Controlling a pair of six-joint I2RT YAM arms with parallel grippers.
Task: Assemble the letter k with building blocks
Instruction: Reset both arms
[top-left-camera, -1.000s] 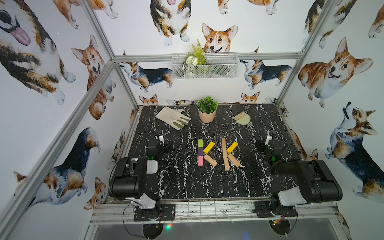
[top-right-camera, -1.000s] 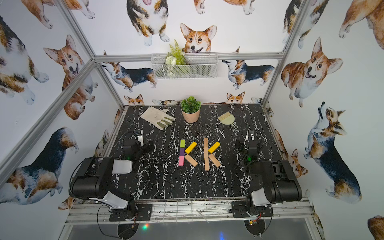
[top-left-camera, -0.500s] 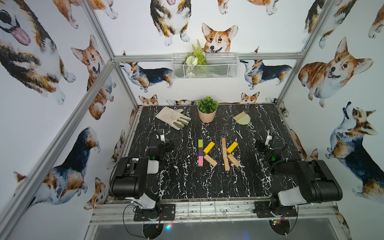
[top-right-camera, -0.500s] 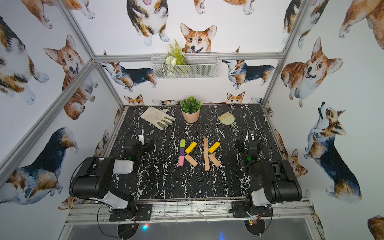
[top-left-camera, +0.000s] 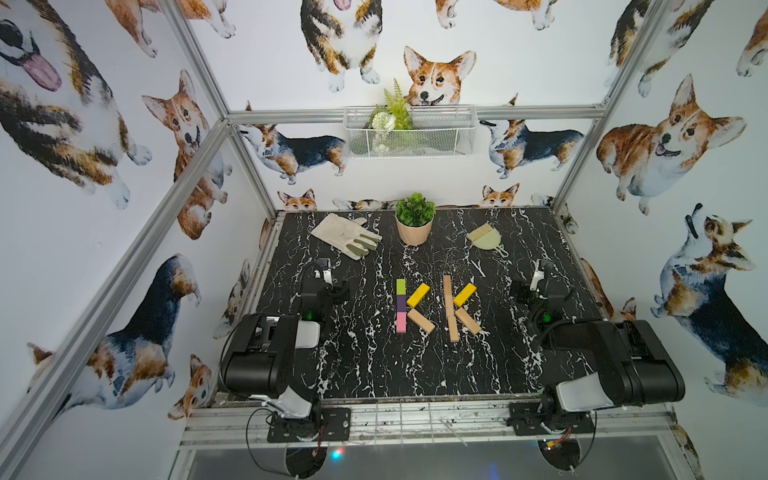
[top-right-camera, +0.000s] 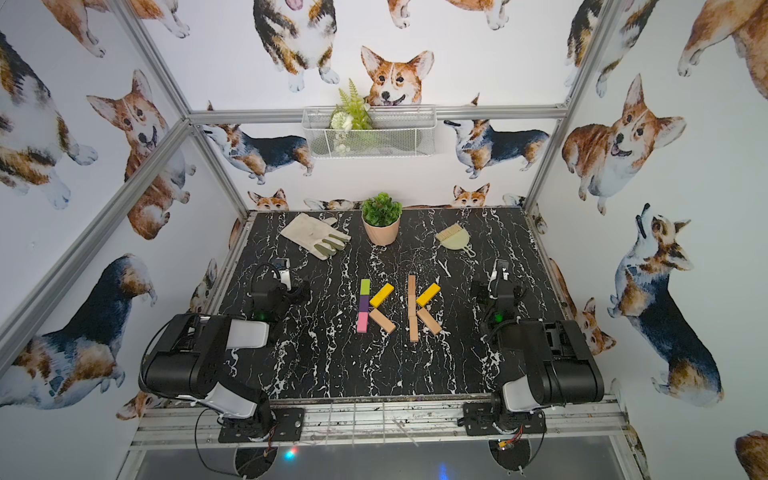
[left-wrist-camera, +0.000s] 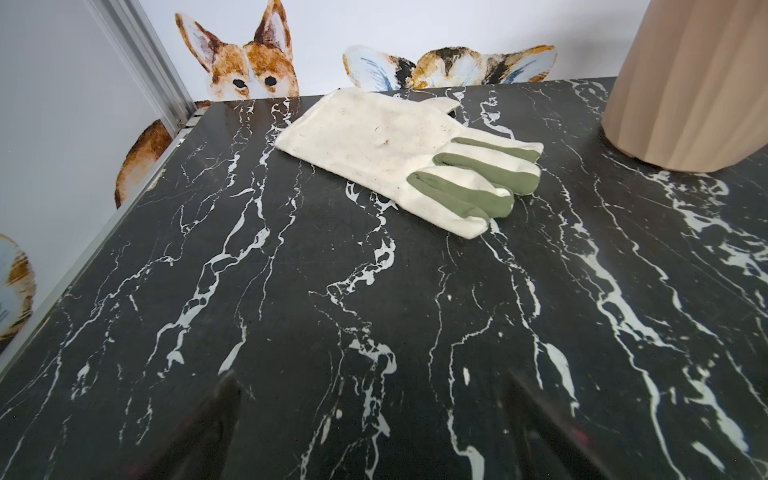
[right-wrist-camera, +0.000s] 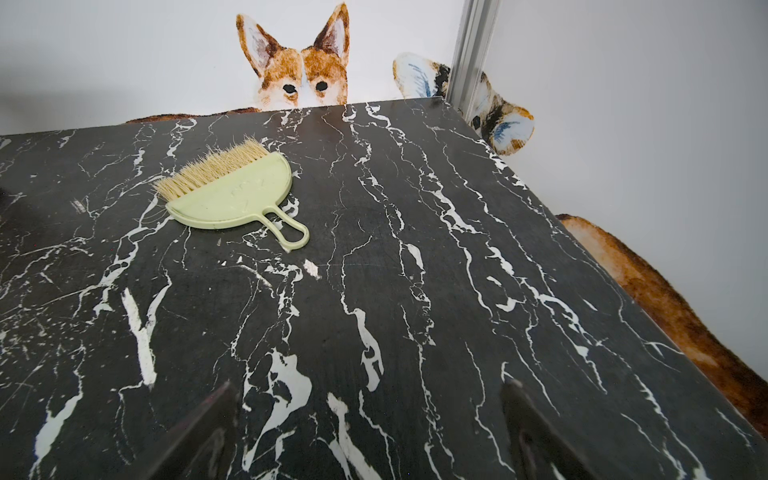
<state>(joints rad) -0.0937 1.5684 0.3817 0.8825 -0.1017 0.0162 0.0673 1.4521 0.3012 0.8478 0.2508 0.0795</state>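
Coloured K (top-left-camera: 401, 304): green, purple, pink stem; yellow and tan arms.
Wooden K (top-left-camera: 448, 299): tan stem, just beside.
Left tool (left-wrist-camera: 374, 390): released, empty.
Right tool (right-wrist-camera: 365, 390): released, empty.

Bright, even, diffuse light fills both top views, and the table (top-left-camera: 374, 374) shows little glare. On the table, the glove (left-wrist-camera: 374, 141) and pot (left-wrist-camera: 685, 83) cast only soft, close shadows. Above the table, the left gripper (left-wrist-camera: 374, 376) and right gripper (right-wrist-camera: 368, 383) show as dark, out-of-focus smears.
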